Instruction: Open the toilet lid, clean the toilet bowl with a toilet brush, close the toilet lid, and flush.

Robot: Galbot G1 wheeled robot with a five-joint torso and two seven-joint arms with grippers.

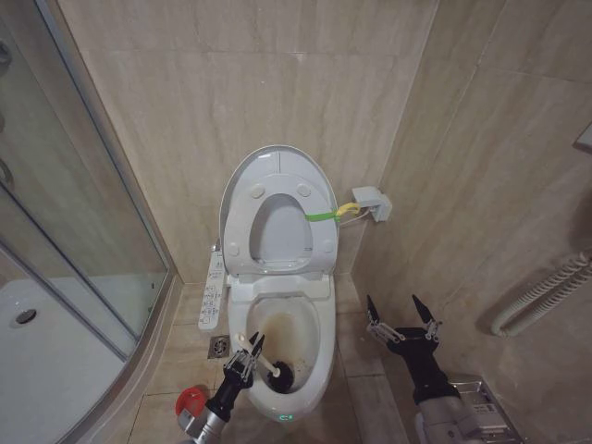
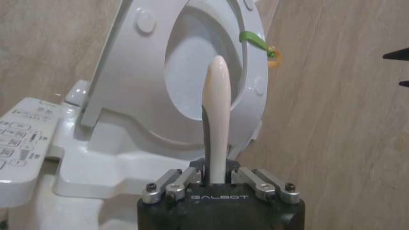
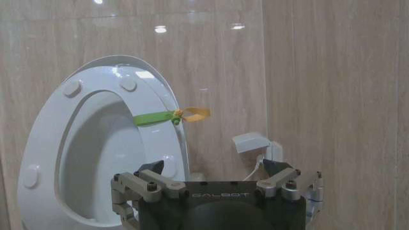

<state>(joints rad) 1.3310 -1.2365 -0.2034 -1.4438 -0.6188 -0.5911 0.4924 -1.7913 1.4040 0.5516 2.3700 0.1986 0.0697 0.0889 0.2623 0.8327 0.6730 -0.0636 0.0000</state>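
The toilet lid stands raised against the wall, with the ring seat and its green band folded up in front of it. Below them the toilet bowl lies open, its inside stained yellowish. My left gripper is at the bowl's near left rim, shut on the white handle of the toilet brush. The dark bristle head rests inside the bowl at the front. My right gripper hangs open to the right of the bowl, holding nothing. Its open fingers point toward the raised seat.
A red holder cup sits on the floor left of the bowl, near a floor drain. The control panel juts out on the toilet's left. A glass shower enclosure with a white tray stands at the left. A wall box and white hose are on the right.
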